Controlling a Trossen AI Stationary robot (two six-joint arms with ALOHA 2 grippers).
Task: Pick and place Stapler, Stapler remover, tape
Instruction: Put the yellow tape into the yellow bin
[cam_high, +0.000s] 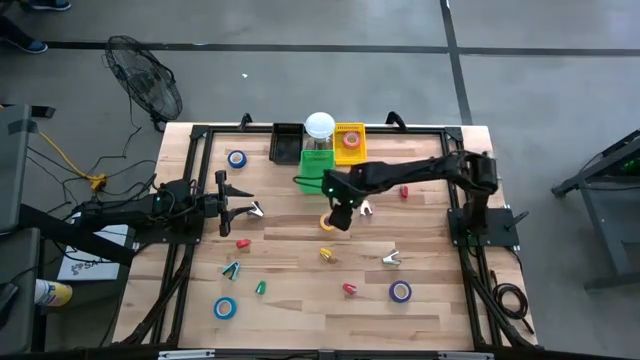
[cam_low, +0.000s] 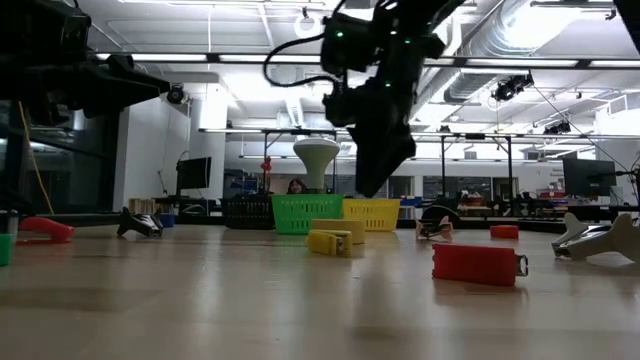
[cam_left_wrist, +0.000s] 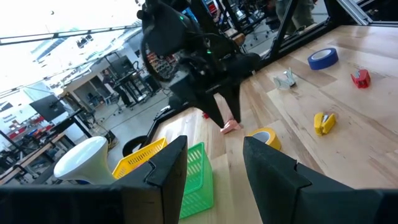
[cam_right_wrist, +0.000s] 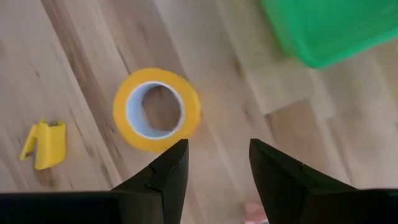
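A yellow tape roll (cam_right_wrist: 157, 109) lies flat on the wooden table (cam_high: 300, 300), near the middle. My right gripper (cam_right_wrist: 214, 165) hovers over the table just beside it, pointing steeply down, open with nothing between its fingers; the high view shows it at centre (cam_high: 338, 218). A small yellow stapler (cam_right_wrist: 43, 144) lies past the tape. My left gripper (cam_left_wrist: 214, 168) waits at the table's left (cam_high: 235, 208), level and open. Blue tape rolls (cam_high: 237, 158) (cam_high: 225, 308), a purple one (cam_high: 400, 291), red staplers (cam_high: 243, 243) (cam_high: 349, 289) and staple removers (cam_high: 392, 258) are scattered about.
Black (cam_high: 287, 140), green (cam_high: 316, 160) and yellow (cam_high: 349, 143) baskets stand at the far edge, with a white round-topped jar (cam_high: 319, 125) by them. The green basket (cam_right_wrist: 323, 28) is close to my right gripper. A dark frame (cam_high: 200, 130) borders the table.
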